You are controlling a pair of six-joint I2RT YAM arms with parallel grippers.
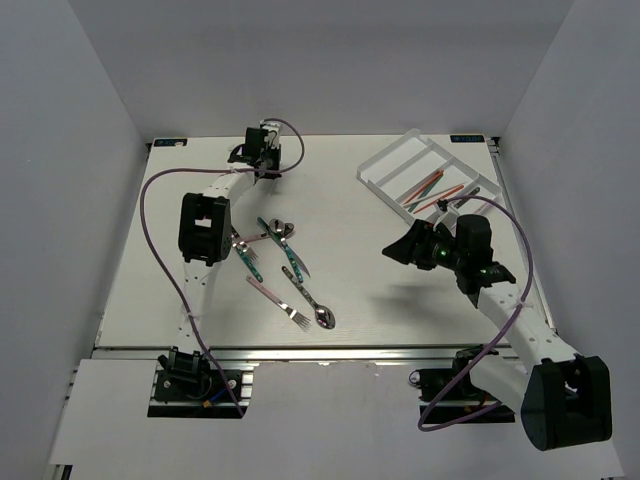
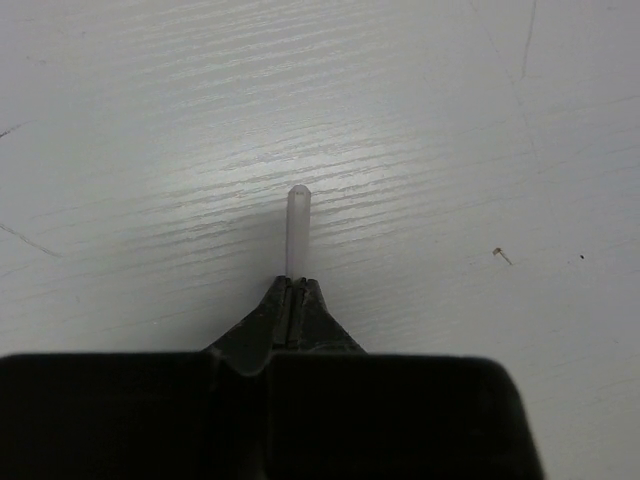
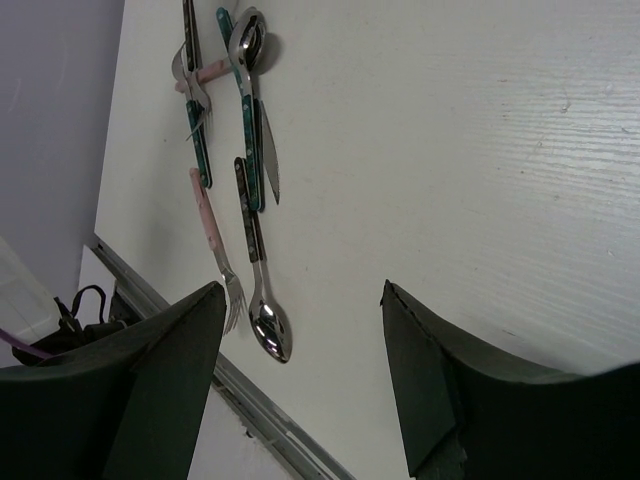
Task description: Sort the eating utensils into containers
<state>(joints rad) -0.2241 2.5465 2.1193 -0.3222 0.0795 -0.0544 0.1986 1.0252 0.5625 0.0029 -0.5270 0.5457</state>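
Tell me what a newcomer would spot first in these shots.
The loose utensils scattered mid-table, left of centre, draw the eye first. Next, the clear tray at the far right corner, holding coloured sticks. The left gripper pinches a pale stick; the right gripper hangs open.

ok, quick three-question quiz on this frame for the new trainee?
1. True or false: the right hand is open and holds nothing.
2. The left hand is: A) open, B) shut on a whitish stick, C) out of view.
3. Fill in: what lies in the tray is thin, coloured ___.

Key: 1 true; 2 B; 3 sticks.
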